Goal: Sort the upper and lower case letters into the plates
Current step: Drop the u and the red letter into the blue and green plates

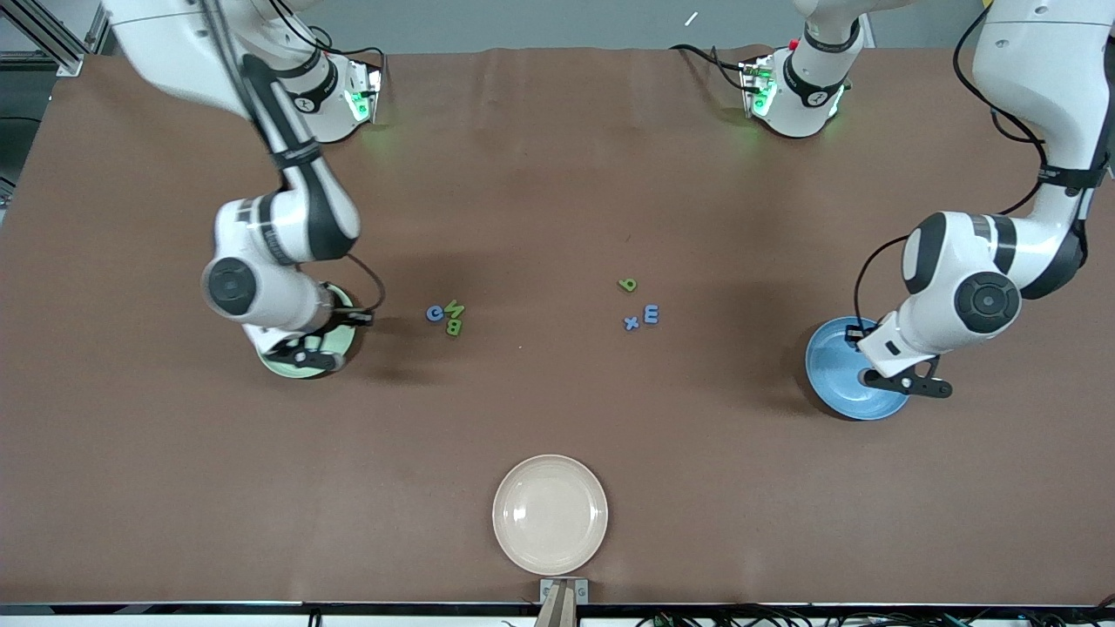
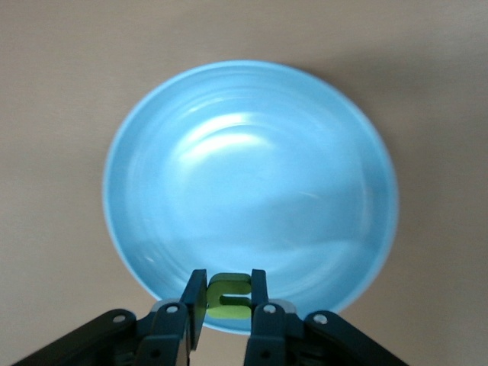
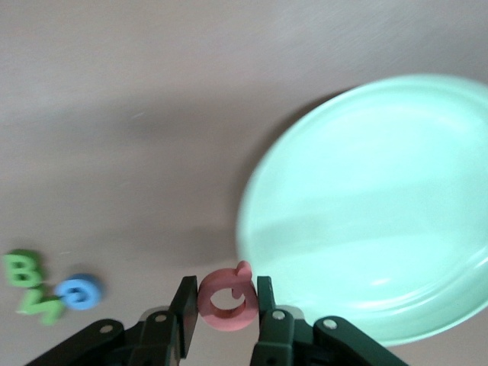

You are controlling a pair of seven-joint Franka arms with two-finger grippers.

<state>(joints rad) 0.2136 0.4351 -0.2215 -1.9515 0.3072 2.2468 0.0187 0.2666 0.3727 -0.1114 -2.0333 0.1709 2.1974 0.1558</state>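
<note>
While six letters [image 1: 453, 317] lie loose | left pincer [image 2: 229, 299] grips green letter [image 2: 228, 294] | right pincer [image 3: 226, 305] grips pink letter [image 3: 226, 300]

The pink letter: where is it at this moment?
The pink letter is pinched in the right hand, held above the mint green plate at the right arm's end of the table.

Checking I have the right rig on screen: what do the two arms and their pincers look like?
Both arms are glossy white with black joint bands and round dark grey joint caps, and black cables loop along them. The bases glow green. The left pincer and right pincer are black, with flat black fingers fixed by silver screws.
</note>
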